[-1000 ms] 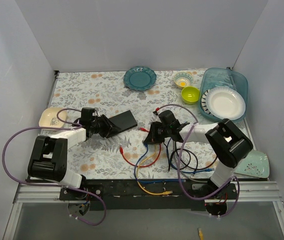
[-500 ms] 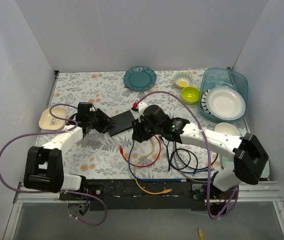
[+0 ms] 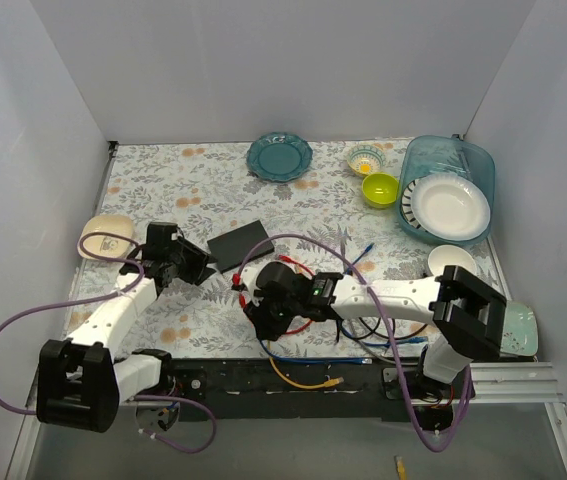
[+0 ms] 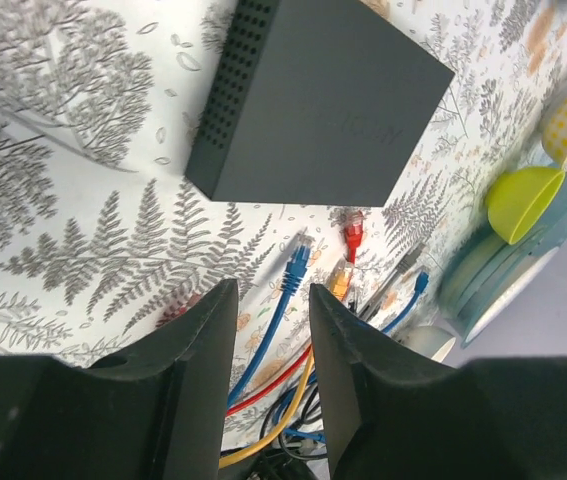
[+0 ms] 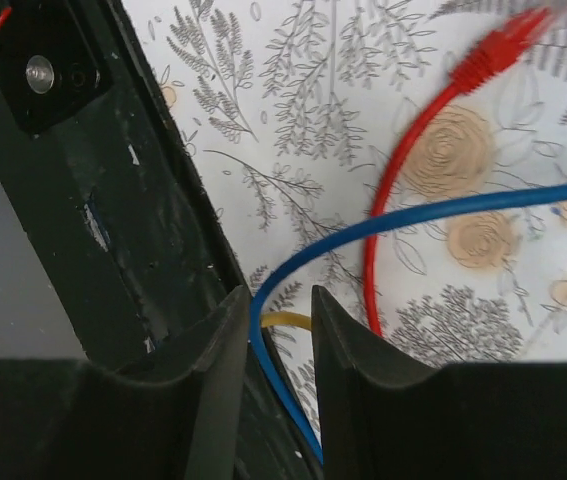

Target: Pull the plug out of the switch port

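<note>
Flat black rectangular switch box on the fern-print tablecloth, just beyond the left gripper
Its fingers stand a narrow gap apart, empty, tips short of the box's near corner; the right gripper sits by the table's front edge, well apart from the box, fingers slightly parted over a thin blue cable, a red plastic plug loose nearby; socket row not discernible

Plain grey walls, floral tablecloth
</note>
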You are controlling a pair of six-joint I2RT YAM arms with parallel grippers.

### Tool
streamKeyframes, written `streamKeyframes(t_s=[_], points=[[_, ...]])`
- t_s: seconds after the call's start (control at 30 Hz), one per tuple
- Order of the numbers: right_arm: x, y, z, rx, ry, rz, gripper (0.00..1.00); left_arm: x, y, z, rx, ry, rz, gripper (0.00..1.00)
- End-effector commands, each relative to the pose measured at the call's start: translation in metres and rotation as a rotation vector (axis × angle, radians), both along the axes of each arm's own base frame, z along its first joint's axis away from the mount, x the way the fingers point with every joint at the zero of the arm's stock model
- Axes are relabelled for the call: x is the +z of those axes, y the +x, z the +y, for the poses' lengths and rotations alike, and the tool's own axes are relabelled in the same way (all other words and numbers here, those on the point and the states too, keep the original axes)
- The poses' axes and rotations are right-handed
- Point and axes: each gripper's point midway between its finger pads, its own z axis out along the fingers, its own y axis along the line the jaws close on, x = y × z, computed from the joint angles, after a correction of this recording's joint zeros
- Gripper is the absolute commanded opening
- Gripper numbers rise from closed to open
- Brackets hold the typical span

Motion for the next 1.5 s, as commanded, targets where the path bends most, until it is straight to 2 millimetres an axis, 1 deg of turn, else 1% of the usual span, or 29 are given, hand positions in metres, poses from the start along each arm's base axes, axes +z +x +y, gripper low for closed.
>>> streamKeyframes(t_s=[0.0,0.03,0.07,0.13,0.2,0.23,0.27,0.3,0.33,0.37,0.43,0.47,0.5,0.53,0.6,0.67,0.73,0.83,0.87,0.93,0.97,1.0,1.07,1.1,1.17,1.2,1.23,1.33,1.47], points=[[-0.008,-0.003,0.015,0.006,0.021,-0.036,0.37,-0.004,-0.019,0.015,0.086,0.023,0.048,0.35],[-0.007,0.003,0.014,-0.027,0.018,-0.058,0.36,-0.003,-0.021,0.015,0.091,0.023,0.045,0.35],[0.002,0.019,0.01,-0.109,0.015,-0.12,0.36,-0.004,-0.024,0.016,0.095,0.022,0.049,0.35],[0.013,0.032,0.005,-0.16,0.008,-0.176,0.36,0.0,-0.026,0.017,0.102,0.018,0.037,0.35],[0.034,0.029,0.016,-0.103,0.079,-0.194,0.36,0.002,-0.028,0.018,0.103,0.025,0.035,0.35],[0.04,0.023,0.023,-0.062,0.118,-0.178,0.36,0.001,-0.029,0.02,0.108,0.031,0.038,0.36],[0.035,0.007,0.032,0.017,0.133,-0.111,0.36,-0.004,-0.033,0.024,0.129,0.049,0.063,0.36],[0.042,0.006,0.042,0.036,0.146,-0.093,0.35,-0.008,-0.036,0.027,0.144,0.061,0.081,0.36],[0.039,0.003,0.047,0.054,0.131,-0.072,0.34,-0.013,-0.043,0.03,0.159,0.074,0.116,0.36],[0.022,-0.001,0.05,0.083,0.082,-0.035,0.33,-0.016,-0.045,0.034,0.178,0.089,0.126,0.36],[0.016,-0.002,0.056,0.098,0.064,-0.019,0.3,-0.017,-0.049,0.038,0.197,0.098,0.139,0.37],[0.006,-0.005,0.058,0.107,0.051,0.0,0.3,-0.013,-0.048,0.037,0.197,0.095,0.12,0.37],[0.003,-0.006,0.061,0.104,0.064,0.01,0.3,-0.013,-0.049,0.036,0.199,0.091,0.116,0.37],[-0.005,-0.008,0.06,0.099,0.053,0.033,0.29,-0.013,-0.049,0.036,0.198,0.094,0.115,0.37],[-0.032,-0.015,0.056,0.091,-0.016,0.093,0.28,-0.008,-0.049,0.034,0.187,0.093,0.105,0.37],[-0.054,-0.017,0.044,0.039,-0.091,0.134,0.25,-0.007,-0.05,0.032,0.175,0.1,0.1,0.37],[-0.063,-0.014,0.036,-0.026,-0.112,0.151,0.22,-0.006,-0.052,0.033,0.172,0.105,0.098,0.38],[-0.08,-0.002,0.011,-0.141,-0.18,0.174,0.19,-0.007,-0.057,0.032,0.167,0.106,0.099,0.38],[-0.092,0.003,-0.007,-0.219,-0.253,0.181,0.17,-0.008,-0.059,0.032,0.166,0.106,0.102,0.38],[-0.102,0.024,-0.033,-0.348,-0.336,0.17,0.13,-0.01,-0.061,0.032,0.168,0.103,0.102,0.38],[-0.109,0.028,-0.053,-0.418,-0.404,0.181,0.12,-0.014,-0.063,0.032,0.169,0.102,0.11,0.38],[-0.118,0.042,-0.078,-0.512,-0.454,0.184,0.1,-0.015,-0.063,0.032,0.17,0.098,0.114,0.38],[-0.123,0.047,-0.108,-0.614,-0.49,0.224,0.05,-0.014,-0.062,0.029,0.163,0.092,0.11,0.38],[-0.134,0.048,-0.136,-0.721,-0.522,0.281,0.03,-0.014,-0.061,0.028,0.162,0.091,0.108,0.38],[-0.133,0.05,-0.155,-0.806,-0.501,0.337,0.01,-0.013,-0.058,0.026,0.152,0.094,0.101,0.38],[-0.135,0.059,-0.168,-0.887,-0.486,0.364,0.01,-0.012,-0.056,0.026,0.153,0.094,0.094,0.38],[-0.14,0.054,-0.184,-0.925,-0.506,0.382,0.01,-0.011,-0.055,0.025,0.151,0.092,0.092,0.38],[-0.135,0.067,-0.202,-1.028,-0.472,0.406,0.01,-0.012,-0.054,0.021,0.14,0.086,0.093,0.38],[-0.124,0.095,-0.221,-1.168,-0.418,0.422,0.01,-0.012,-0.051,0.019,0.138,0.09,0.09,0.38]])
